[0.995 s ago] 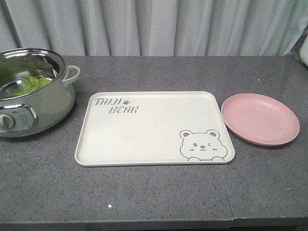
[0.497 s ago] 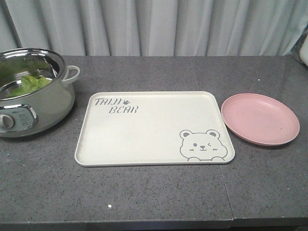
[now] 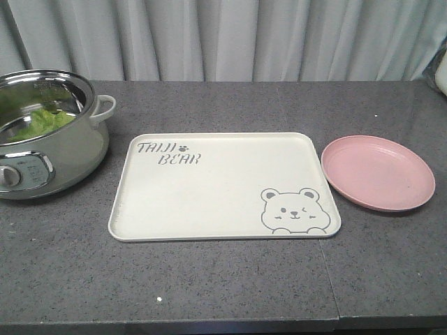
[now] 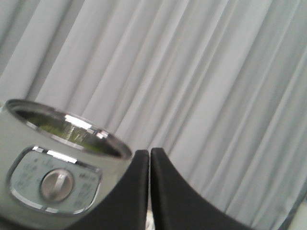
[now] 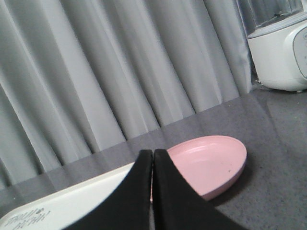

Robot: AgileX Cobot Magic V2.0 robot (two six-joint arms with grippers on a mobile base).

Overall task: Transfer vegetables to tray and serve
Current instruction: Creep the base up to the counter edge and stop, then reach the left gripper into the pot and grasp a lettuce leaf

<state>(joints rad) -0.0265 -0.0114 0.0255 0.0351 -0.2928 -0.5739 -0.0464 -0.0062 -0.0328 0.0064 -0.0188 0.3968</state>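
The green vegetables (image 3: 42, 122) lie inside the steel electric pot (image 3: 49, 132) at the far left of the counter. The cream tray (image 3: 223, 187), with its TAIJI BEAR lettering and bear face, sits bare in the middle. Neither arm shows in the front view. My left gripper (image 4: 149, 155) is shut with nothing between its black fingers, raised and held back short of the pot (image 4: 53, 163). My right gripper (image 5: 152, 155) is also shut and empty, held back short of the tray and the pink plate (image 5: 208, 163).
The round pink plate (image 3: 377, 172) lies right of the tray. A white appliance (image 5: 280, 52) stands at the far right back. Grey curtains (image 3: 230, 38) hang behind the dark counter (image 3: 209, 279), whose front edge is near.
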